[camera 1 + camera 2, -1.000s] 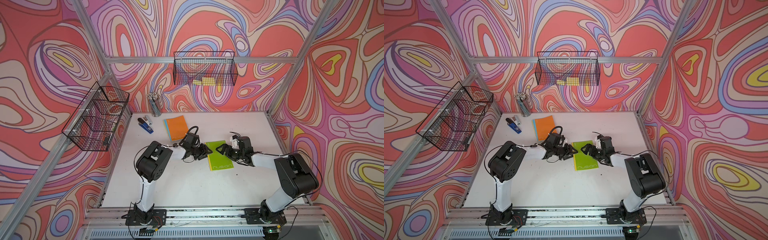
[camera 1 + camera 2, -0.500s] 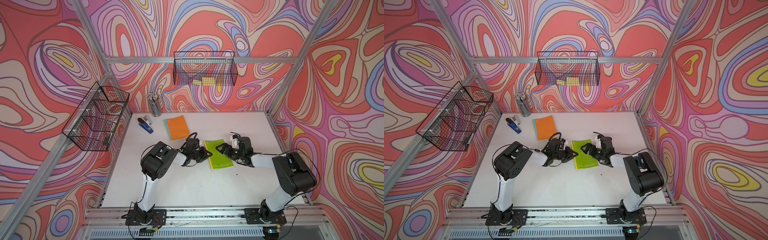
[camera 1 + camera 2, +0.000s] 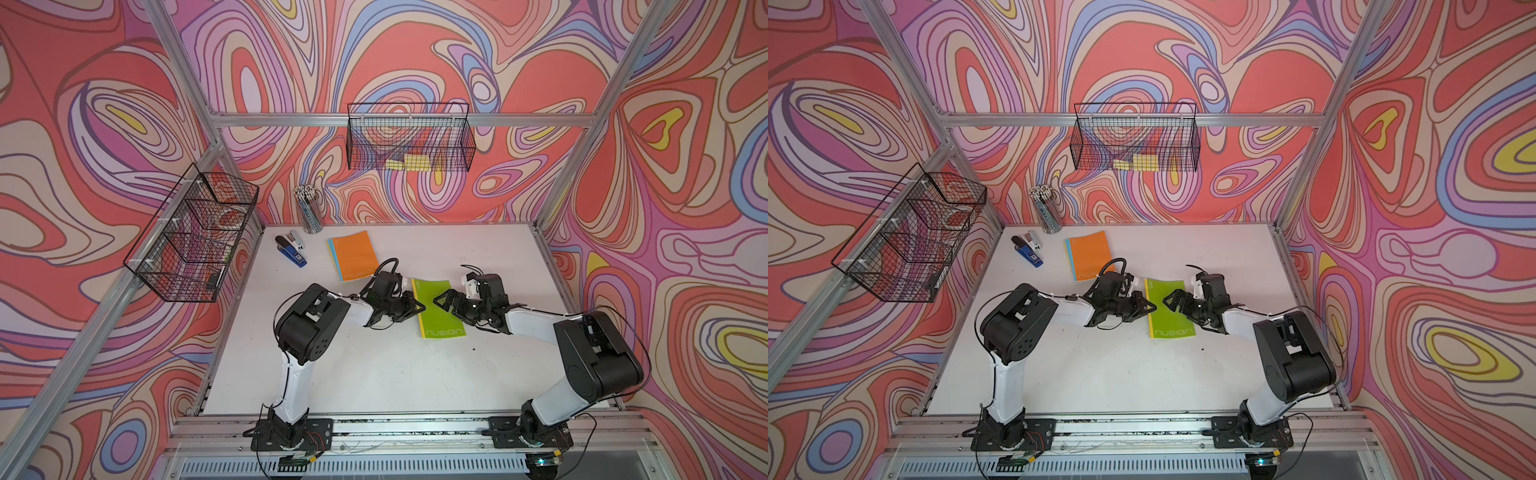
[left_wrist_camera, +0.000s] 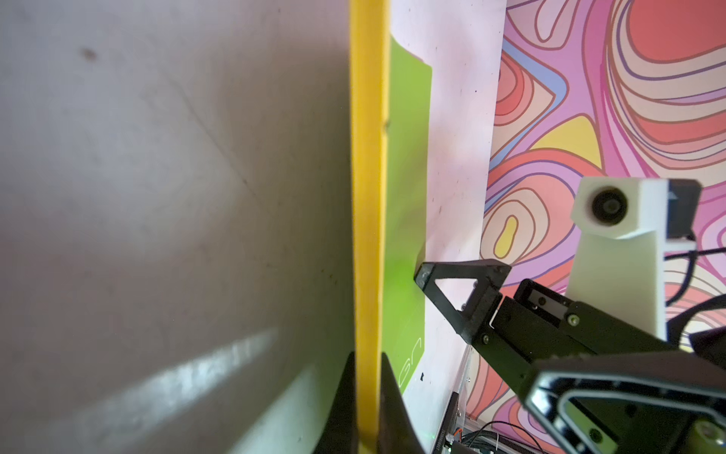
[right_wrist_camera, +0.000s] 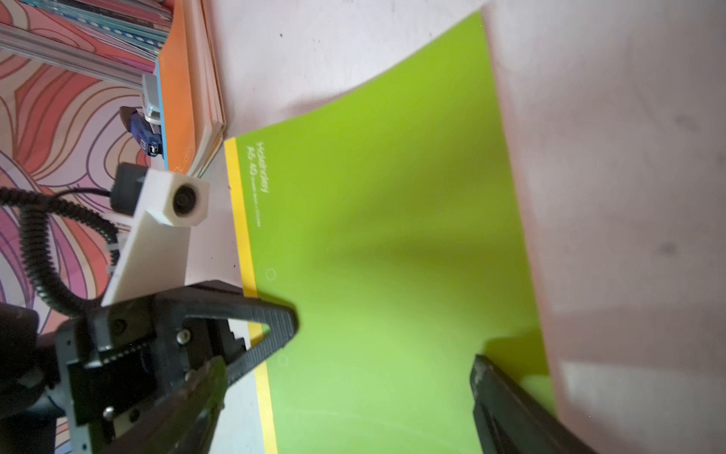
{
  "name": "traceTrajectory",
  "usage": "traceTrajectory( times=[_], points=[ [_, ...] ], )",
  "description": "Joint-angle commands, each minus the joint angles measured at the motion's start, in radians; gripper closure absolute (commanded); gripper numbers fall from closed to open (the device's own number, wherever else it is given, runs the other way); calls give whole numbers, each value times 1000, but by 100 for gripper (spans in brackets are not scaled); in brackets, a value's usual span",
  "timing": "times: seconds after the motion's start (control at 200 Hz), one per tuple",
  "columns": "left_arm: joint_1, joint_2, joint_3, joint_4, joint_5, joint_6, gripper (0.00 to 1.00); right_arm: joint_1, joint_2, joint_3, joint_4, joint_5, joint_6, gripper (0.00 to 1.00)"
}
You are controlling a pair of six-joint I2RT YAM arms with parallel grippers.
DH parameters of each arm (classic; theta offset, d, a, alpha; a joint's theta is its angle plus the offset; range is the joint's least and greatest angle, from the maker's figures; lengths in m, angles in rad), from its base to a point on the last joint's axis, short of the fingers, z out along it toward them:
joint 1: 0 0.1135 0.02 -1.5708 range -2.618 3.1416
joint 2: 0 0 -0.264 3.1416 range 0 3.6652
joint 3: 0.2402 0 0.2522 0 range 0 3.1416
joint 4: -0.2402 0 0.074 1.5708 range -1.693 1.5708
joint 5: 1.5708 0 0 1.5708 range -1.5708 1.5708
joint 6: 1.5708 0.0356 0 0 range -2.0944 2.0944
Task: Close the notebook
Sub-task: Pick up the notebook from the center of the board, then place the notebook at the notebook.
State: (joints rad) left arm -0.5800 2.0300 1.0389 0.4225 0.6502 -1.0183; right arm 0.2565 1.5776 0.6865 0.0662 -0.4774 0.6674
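Green notebook (image 3: 440, 320) lies at the centre of the table (image 3: 374, 374), cover down but slightly bowed. Left fingers (image 3: 419, 306) pinch its yellow spine at 9 o'clock; right fingers (image 3: 438, 299) spread wide at its 3 o'clock edge. Best play, I'd say: hold the spine, press that loose edge flat.

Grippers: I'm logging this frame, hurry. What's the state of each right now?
Left gripper: shut on the notebook, at its spine edge.
Right gripper: open, holding nothing.

The white table (image 3: 374, 374) bears a green notebook (image 3: 440, 309), orange notebook (image 3: 353, 255), blue stapler (image 3: 291, 249) and pencil cup (image 3: 309, 212).
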Motion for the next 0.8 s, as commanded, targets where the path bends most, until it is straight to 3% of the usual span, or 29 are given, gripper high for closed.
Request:
traceTrajectory(
  times=[0.0,0.426,0.791],
  points=[
    [51,-90,52,-107,38,96,100,3,-53,29,-117,19,-20,2],
    [217,-181,225,-451,197,285,100,3,-84,77,-152,6,-30,2],
    [395,-144,414,-595,280,336,100,4,-94,94,-172,5,-41,2]
  ],
)
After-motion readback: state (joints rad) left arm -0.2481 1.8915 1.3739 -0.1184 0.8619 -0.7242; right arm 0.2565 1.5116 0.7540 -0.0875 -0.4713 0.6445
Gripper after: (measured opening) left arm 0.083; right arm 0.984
